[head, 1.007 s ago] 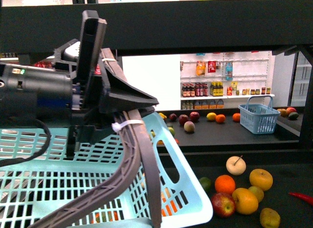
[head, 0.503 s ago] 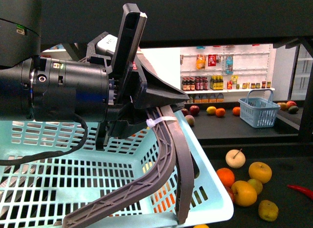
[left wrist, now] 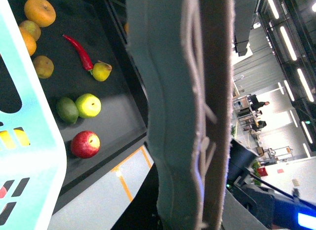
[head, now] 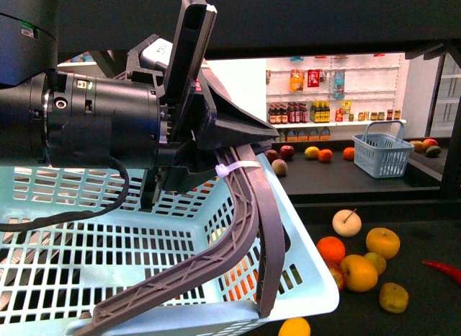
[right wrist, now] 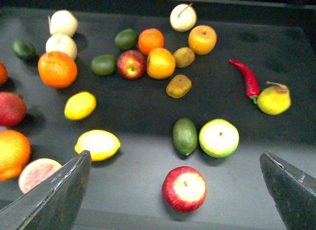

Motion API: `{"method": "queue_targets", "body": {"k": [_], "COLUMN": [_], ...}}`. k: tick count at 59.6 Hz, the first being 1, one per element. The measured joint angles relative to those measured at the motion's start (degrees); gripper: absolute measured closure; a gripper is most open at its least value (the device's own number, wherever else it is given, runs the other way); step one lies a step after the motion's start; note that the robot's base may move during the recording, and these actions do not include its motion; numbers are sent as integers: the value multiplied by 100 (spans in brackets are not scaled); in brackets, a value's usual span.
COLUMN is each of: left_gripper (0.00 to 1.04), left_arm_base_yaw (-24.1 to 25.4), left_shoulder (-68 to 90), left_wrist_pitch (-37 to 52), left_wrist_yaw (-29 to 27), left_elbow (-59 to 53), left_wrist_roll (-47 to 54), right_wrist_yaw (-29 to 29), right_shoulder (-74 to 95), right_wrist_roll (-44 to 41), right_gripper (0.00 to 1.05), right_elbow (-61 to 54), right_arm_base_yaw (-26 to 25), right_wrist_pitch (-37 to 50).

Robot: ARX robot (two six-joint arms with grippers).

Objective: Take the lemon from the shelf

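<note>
The right fingers (right wrist: 54, 195) hang spread wide and empty over the shelf (right wrist: 143, 116), ready to close around the lemon (right wrist: 98, 143) lying near one of them. The basket (head: 144, 242) hangs by its handle (head: 248, 228) to receive fruit. The left fingers (head: 230, 134) clamp the handle.

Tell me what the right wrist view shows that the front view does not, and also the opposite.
Only the right wrist view: the open, empty right tool, the green apple, the pear, and two lemons seen whole on the black shelf. Only the front view: the left tool closed on the grey handle of a light blue basket, and bottles far behind. Both: the red chili and the white round fruit.
</note>
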Motion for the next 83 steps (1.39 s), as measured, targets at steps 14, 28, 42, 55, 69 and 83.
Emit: {"method": "queue_targets", "body": {"k": [14, 28, 42, 55, 69, 83], "left_gripper": [95, 95, 95, 95, 95, 95], "left_arm_base_yaw": [-4, -4, -2, -2, -2, -2], "left_shoulder": [13, 13, 13, 13, 13, 13], "left_wrist_pitch": [0, 0, 0, 0, 0, 0], "left_wrist_yaw": [11, -2, 4, -2, 0, -2], "left_elbow": [0, 0, 0, 0, 0, 0], "left_wrist_roll": [7, 9, 13, 13, 13, 13], "right_wrist_yaw": [-1121, -1617, -1580, -1432, -1329, -1244], "right_shoulder": [2109, 3289, 4275, 5047, 5613, 5971], "right_wrist_roll": [-1539, -3292, -4461, -4590, -4564, -4566], "right_gripper": [2, 2, 2, 2, 2, 2], "right_elbow": [1088, 1906, 2555, 3246, 3873, 4310], "right_arm_base_yaw": [101, 656, 1132, 1423, 1633, 1746], "right_wrist_pitch": [-352, -575, -927, -444, -380, -544]}}
